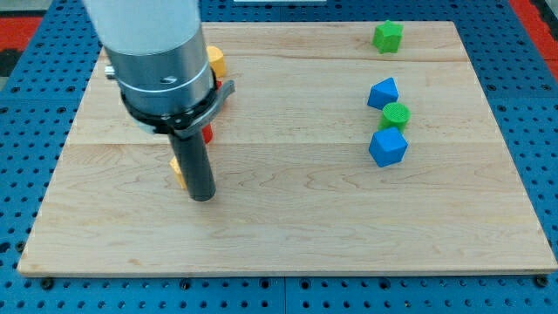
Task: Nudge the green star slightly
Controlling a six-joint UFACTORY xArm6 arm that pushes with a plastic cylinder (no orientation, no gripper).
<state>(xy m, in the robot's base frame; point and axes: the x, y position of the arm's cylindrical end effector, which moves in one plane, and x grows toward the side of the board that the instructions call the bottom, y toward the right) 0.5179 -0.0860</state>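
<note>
My tip (pixel 202 197) is down on the wooden board (pixel 288 227), planted in the view's left half a little below mid-height, and there are no jaws on it to read, just a straight dark rod coming out of the big grey arm housing (pixel 157 52). Right against the rod's left side sits an orange-yellow block (pixel 177 171), mostly hidden, shape hard to call. Peeking out just above that, beside the rod, a sliver of a red block (pixel 207 133), also too covered to name its shape. Up near the housing's right edge, a yellow block (pixel 215 60) shows only a corner. Now over to the view's right, well apart from the tip: the green star (pixel 388 36) sits near the board's top edge, alone. Below it, a tight column: a blue block (pixel 383 92) with a peaked outline, a green cylinder (pixel 396 114) just under it and touching or nearly so, then a blue cube (pixel 388 147) directly below the cylinder. The board rests on a blue perforated surface (pixel 35 96).
</note>
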